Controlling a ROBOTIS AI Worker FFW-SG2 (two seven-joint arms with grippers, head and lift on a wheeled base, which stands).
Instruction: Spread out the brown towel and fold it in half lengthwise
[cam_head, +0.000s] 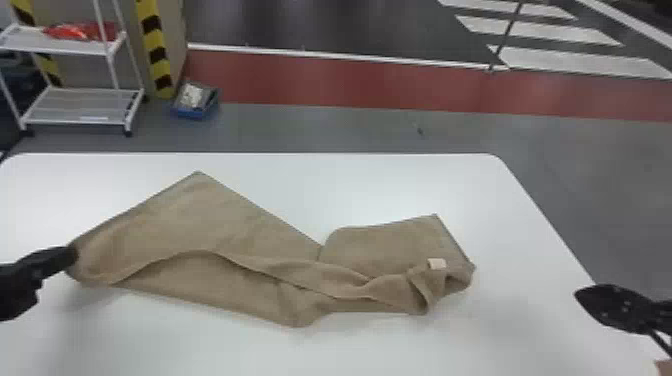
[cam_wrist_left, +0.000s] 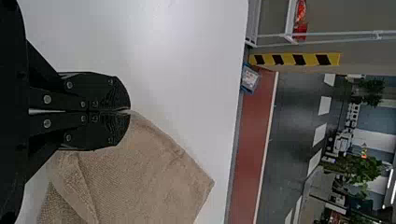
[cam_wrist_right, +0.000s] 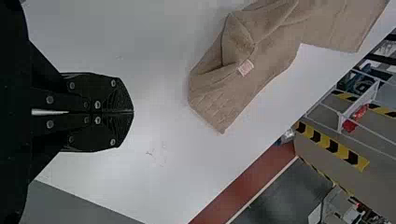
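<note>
Crumpled and partly folded over itself, the brown towel (cam_head: 200, 225) lies across the white table, a pale tag near its right end. My left gripper (cam_head: 74, 254) is at the towel's left end. In the left wrist view the left gripper (cam_wrist_left: 130, 111) is shut on an edge of the towel (cam_wrist_left: 144, 172). My right gripper (cam_head: 580, 295) is off to the right of the towel, over the table's right side. In the right wrist view the right gripper (cam_wrist_right: 132, 112) is shut with nothing between its fingers, apart from the towel (cam_wrist_right: 261, 60).
The white table (cam_head: 350, 185) has its far edge beyond the towel and its right edge slanting near my right gripper. On the floor past it are a white shelf rack (cam_head: 75, 120) and a blue bin (cam_head: 196, 102).
</note>
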